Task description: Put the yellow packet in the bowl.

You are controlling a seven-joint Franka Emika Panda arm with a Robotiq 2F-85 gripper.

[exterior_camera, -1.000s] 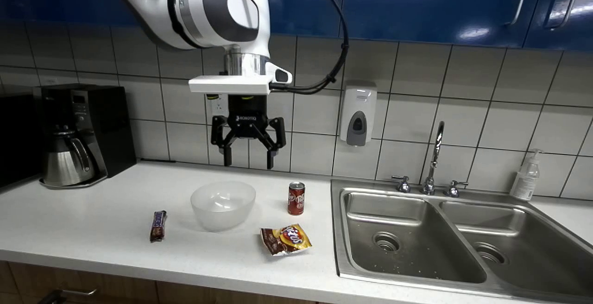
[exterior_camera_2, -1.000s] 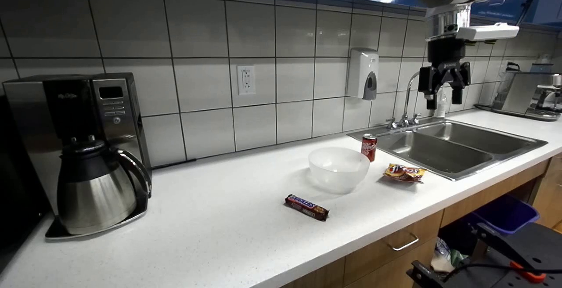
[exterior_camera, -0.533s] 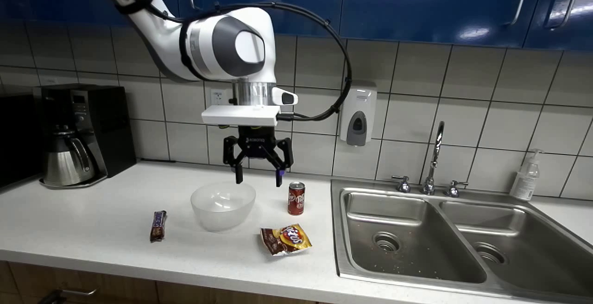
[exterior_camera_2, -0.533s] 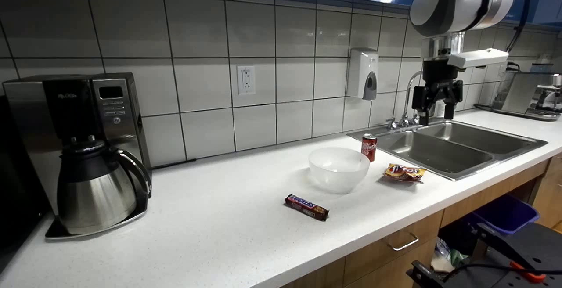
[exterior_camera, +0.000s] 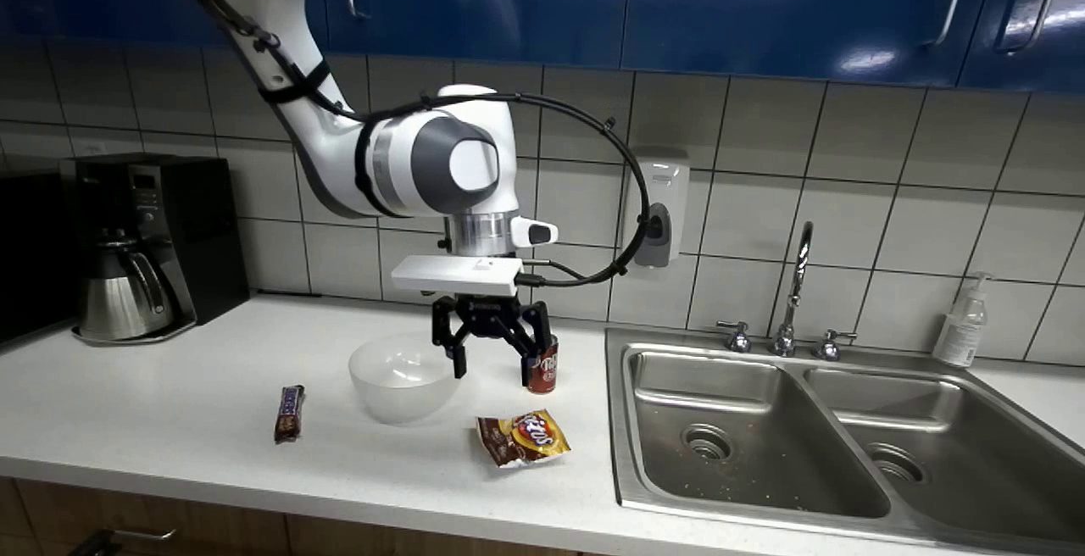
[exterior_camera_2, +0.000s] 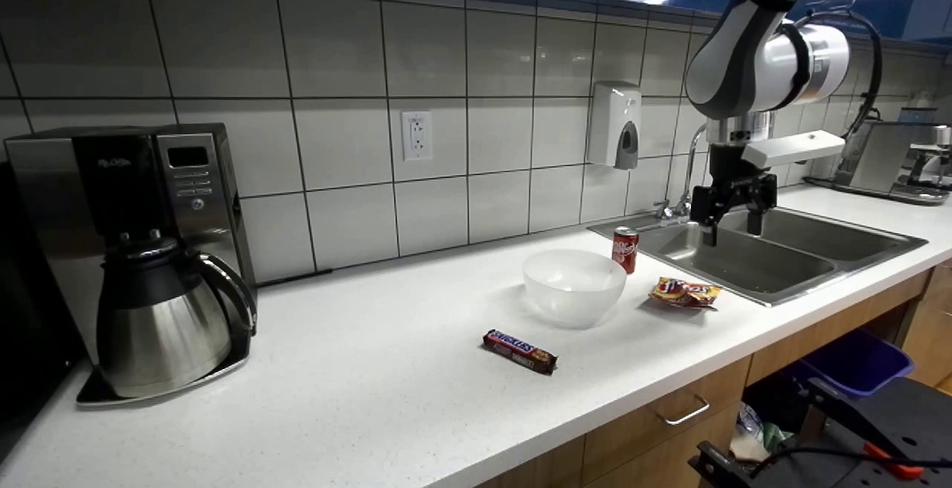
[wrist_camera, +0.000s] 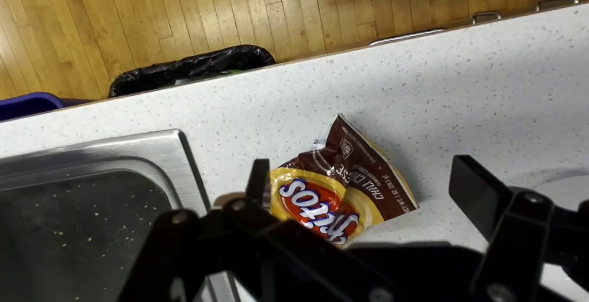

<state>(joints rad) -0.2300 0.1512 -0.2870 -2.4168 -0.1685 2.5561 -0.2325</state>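
Observation:
The yellow packet (exterior_camera: pixel 524 439), with dark brown and red print, lies flat on the counter right of the bowl in an exterior view. It also shows in an exterior view (exterior_camera_2: pixel 684 293) and in the wrist view (wrist_camera: pixel 340 187). The translucent bowl (exterior_camera: pixel 398 386) stands upright and empty; it also shows in an exterior view (exterior_camera_2: pixel 573 294), and a pale edge of it shows at right in the wrist view (wrist_camera: pixel 566 192). My gripper (exterior_camera: pixel 492 368) is open and empty, pointing down above the counter. In the wrist view the packet lies below, between the spread fingers (wrist_camera: pixel 478 194), nearer the left one, which hides part of it.
A red can (exterior_camera_2: pixel 625 250) stands upright by the bowl, partly hidden by a finger in an exterior view. A dark bar wrapper (exterior_camera_2: pixel 519 352) lies on the other side of the bowl. The steel sink (exterior_camera: pixel 621 420) borders the packet's side. The counter's front edge is near.
My open gripper has moved down steadily, and slightly right in an exterior view, lower toward the counter. The packet, bowl, can and bar have not moved.

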